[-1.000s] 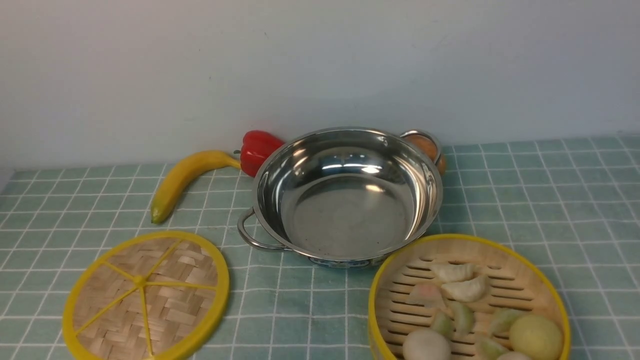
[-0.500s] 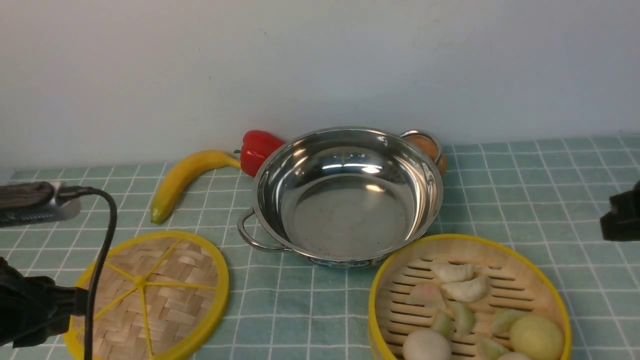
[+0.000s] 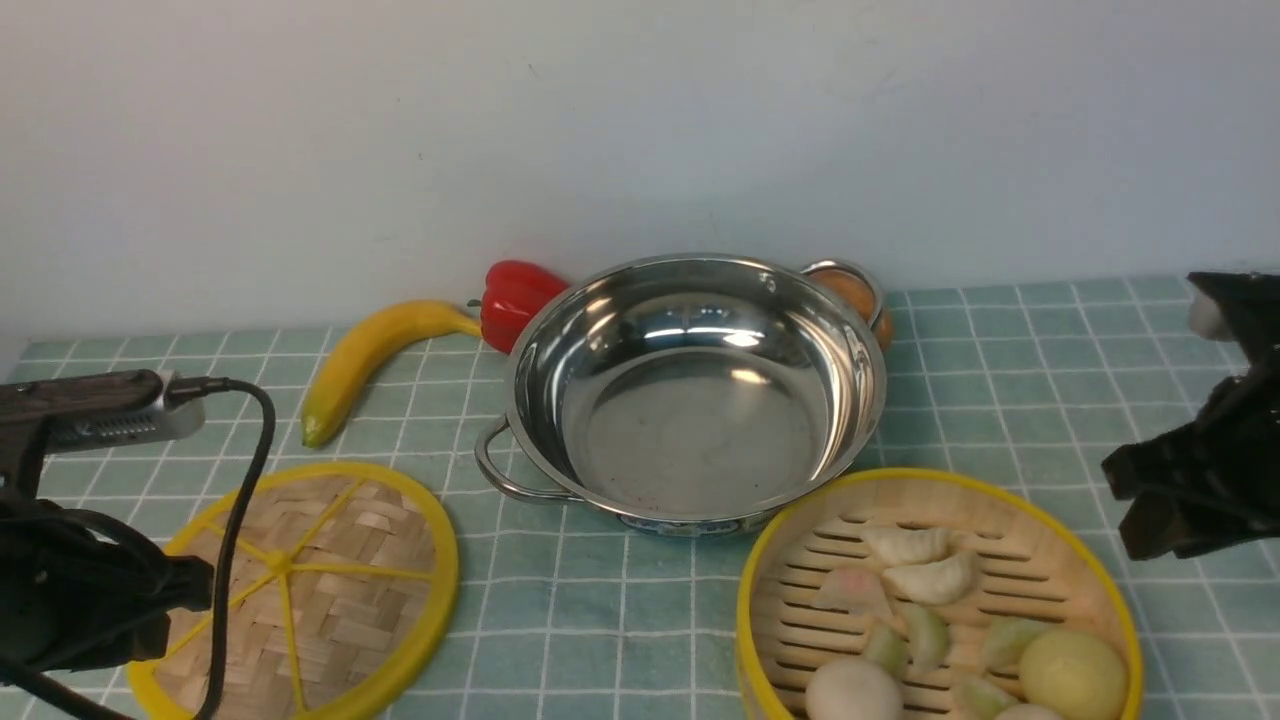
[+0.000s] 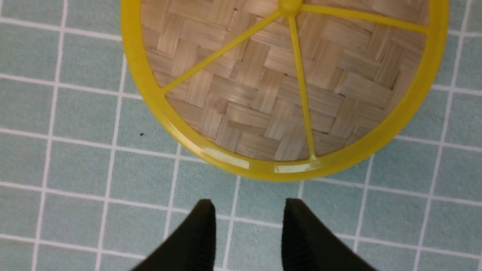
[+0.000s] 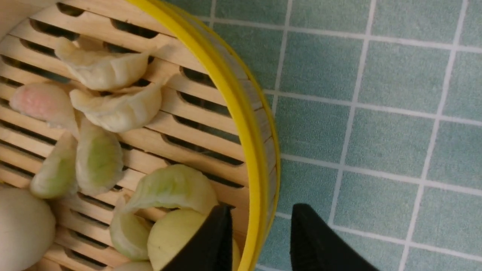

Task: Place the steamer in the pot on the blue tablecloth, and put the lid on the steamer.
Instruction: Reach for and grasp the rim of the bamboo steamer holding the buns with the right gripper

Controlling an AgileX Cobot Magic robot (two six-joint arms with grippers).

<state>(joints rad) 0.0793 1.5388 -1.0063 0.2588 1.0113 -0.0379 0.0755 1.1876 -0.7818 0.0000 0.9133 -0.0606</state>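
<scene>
The steamer [image 3: 940, 476], a yellow-rimmed bamboo basket with dumplings and buns in it, sits on the blue tablecloth [image 3: 1050, 400] at the front right. The shiny pot [image 3: 690, 430] stands empty behind it at centre. The lid [image 3: 300, 590], a woven disc with yellow spokes, lies flat at the front left. My left gripper [image 4: 248, 210] is open over the cloth just short of the lid's rim [image 4: 263, 169], holding nothing. My right gripper [image 5: 261, 214] is open and still above and to the right of the steamer's rim [image 5: 260, 188], not yet astride it.
A banana [image 3: 370, 350] and a red pepper [image 3: 515, 300] lie behind the lid, next to the pot's left side. An orange fruit [image 3: 850, 290] sits behind the pot's far handle. A plain wall closes the back of the table.
Both arms have come into the front view from the sides. The left one now reaches over the lid's left edge and the right one nears the steamer's right side. Objects have not moved.
</scene>
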